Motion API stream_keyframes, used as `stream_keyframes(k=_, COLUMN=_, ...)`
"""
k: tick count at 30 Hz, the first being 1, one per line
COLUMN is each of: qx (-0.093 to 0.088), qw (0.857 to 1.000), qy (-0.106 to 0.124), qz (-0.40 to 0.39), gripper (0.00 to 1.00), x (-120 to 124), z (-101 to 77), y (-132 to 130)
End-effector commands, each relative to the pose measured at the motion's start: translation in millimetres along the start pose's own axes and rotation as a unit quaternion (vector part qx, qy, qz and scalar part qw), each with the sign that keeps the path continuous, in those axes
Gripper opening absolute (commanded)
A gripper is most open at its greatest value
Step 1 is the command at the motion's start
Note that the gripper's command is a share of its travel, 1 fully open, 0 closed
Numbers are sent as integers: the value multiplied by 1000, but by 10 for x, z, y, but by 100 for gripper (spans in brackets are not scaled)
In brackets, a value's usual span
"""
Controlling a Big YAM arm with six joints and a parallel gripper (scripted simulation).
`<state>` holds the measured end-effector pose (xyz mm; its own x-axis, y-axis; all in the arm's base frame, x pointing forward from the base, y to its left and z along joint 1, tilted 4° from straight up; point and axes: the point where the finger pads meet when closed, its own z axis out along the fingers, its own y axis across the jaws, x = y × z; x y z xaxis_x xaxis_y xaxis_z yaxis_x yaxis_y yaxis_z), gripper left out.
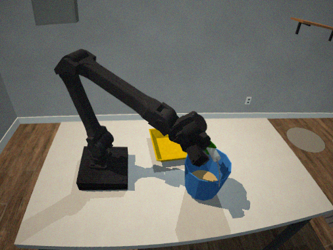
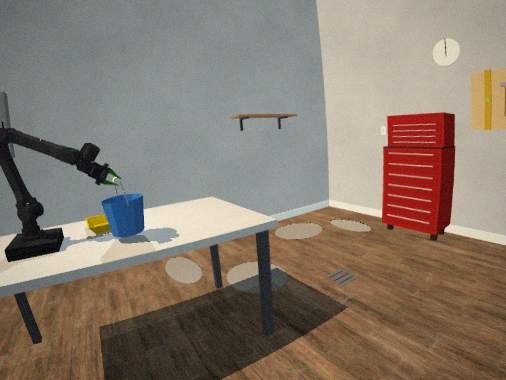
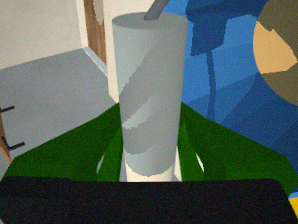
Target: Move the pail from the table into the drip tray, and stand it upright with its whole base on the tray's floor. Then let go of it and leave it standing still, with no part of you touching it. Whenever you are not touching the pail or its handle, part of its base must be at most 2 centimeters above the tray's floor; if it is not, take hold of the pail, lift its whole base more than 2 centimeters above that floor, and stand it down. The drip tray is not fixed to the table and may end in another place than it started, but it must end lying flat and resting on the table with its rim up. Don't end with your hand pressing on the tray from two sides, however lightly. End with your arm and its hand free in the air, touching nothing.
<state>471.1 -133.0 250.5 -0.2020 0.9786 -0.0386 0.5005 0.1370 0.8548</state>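
Note:
The blue pail [image 1: 207, 175] hangs slightly tilted from my gripper next to the near right corner of the yellow drip tray [image 1: 167, 147], outside it. Its base is off the table. Its thin wire handle is raised, with a grey cylindrical grip [image 3: 148, 90] at the top. My gripper [image 1: 212, 149], with green fingers, is shut on this grip just above the pail's rim. In the side view the gripper [image 2: 116, 180] is above the pail [image 2: 123, 215], and the tray [image 2: 97, 223] lies behind it. The wrist view shows the grip between the fingers and the pail's blue inside [image 3: 240, 63] below.
The arm's black base [image 1: 102, 168] stands on the table to the left of the tray. The table's front edge [image 1: 197, 238] runs close in front of the pail. A red tool chest [image 2: 419, 172] stands far off across the room.

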Motion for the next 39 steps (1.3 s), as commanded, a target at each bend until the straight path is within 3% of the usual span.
stream_keyframes(k=1, qx=-97, qw=993, qy=-37, qz=-50, gripper=20, x=-128, z=-407, y=772)
stream_keyframes(k=39, qx=-140, qw=988, qy=-38, qz=-59, gripper=20, x=-113, z=-590, y=1006)
